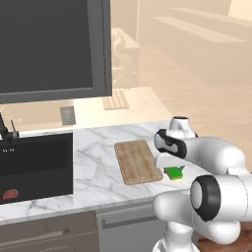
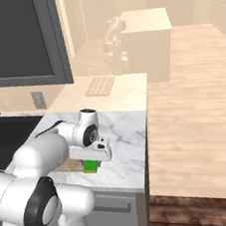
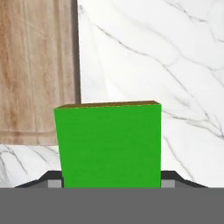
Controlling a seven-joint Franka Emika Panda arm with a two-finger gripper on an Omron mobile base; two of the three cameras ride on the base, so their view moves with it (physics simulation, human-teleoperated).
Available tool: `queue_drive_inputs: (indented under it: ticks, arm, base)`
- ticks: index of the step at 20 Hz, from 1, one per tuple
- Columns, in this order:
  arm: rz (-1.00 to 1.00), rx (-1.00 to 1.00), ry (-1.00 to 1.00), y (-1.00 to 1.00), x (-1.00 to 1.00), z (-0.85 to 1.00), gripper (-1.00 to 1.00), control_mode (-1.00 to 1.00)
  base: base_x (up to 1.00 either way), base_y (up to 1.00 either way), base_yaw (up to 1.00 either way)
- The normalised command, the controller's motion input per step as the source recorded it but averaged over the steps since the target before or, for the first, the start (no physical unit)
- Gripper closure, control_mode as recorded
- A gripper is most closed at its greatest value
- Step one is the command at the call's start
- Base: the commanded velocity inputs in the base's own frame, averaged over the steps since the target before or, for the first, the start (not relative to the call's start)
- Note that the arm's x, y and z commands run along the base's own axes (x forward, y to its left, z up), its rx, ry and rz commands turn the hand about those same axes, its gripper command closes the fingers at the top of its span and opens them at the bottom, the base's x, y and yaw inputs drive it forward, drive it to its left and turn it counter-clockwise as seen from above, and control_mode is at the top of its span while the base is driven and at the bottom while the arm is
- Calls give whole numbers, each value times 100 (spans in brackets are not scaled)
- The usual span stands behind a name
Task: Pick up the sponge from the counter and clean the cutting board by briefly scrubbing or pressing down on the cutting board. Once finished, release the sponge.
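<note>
1. Counter (image 1: 98, 170) — white marble slab across the middle of the left base view.

2. Cutting board (image 1: 138, 161) — flat at centre frame, long axis running from lower frame toward upper frame; in the hand view it fills the upper left.

3. Gripper (image 1: 172, 170) — right of centre, just beside the board's lower right corner. Jaws pinched on item 4, 1 fingertip showing at each flank in the hand view.

4. Sponge (image 3: 108, 146) — green, lower centre of the hand view, between the jaws, beside the board and not yet over it. Judged: the coming move carries it frame-left onto the wood. Its long axis cannot be told.
</note>
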Motion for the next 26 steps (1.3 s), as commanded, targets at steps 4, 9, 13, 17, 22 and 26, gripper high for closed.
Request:
queue_drive_inputs:
  ticks: [4,9,13,17,22,26]
  arm:
    - [0,0,0,16,10,23,100,-100]
    - [0,0,0,38,40,1,100,-100]
    - [0,0,0,30,56,0,100,-100]
    - [0,0,0,29,36,0,100,-100]
    - [0,0,0,11,2,-18,100,-100]
    - [0,0,0,0,0,-47,100,-100]
  base:
    - [0,0,0]
    - [0,0,0]
    - [0,0,0]
    - [0,0,0]
    - [0,0,0]
    - [0,0,0]
